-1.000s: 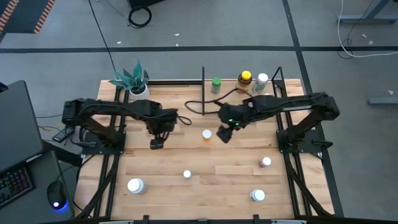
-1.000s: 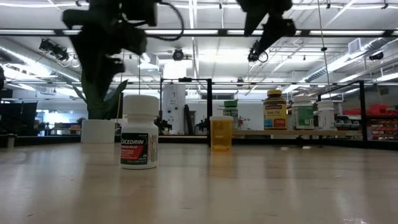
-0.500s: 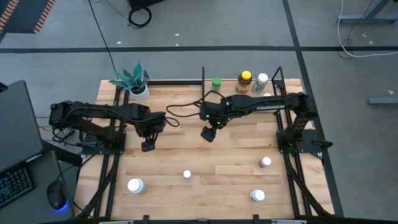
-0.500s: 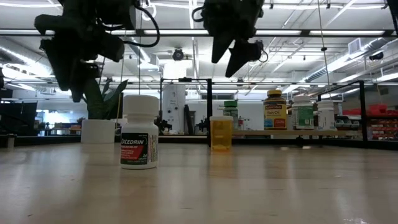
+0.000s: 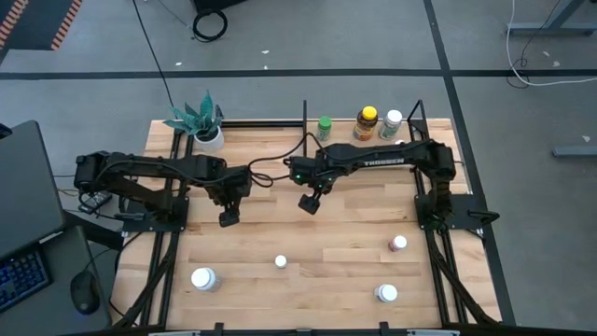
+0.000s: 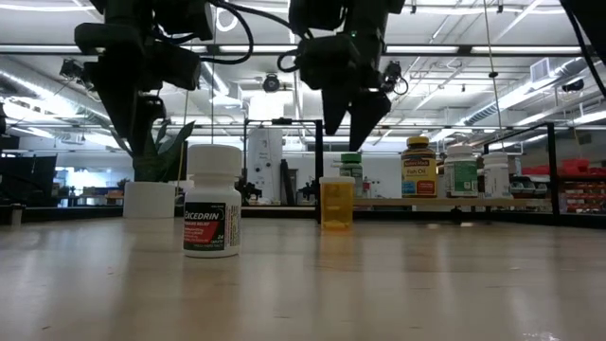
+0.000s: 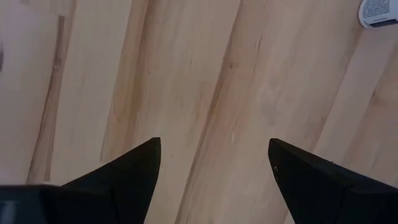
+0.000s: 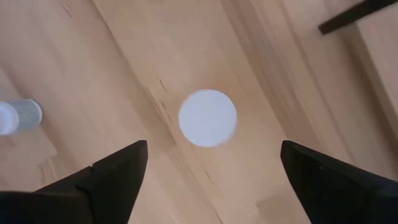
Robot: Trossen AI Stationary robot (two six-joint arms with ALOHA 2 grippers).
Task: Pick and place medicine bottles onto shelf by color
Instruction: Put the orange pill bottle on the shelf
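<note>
Right gripper (image 5: 308,203) above amber bottle (image 6: 336,204)
Fingers spread, empty; left gripper (image 5: 227,218) likewise, near table's (image 5: 326,271) middle.

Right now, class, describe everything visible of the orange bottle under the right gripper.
The orange bottle is small and round, see-through amber, plastic by its look, with a white cap. It stands upright on the table, near its middle. The right gripper hangs open directly above it; only the table touches it.
</note>
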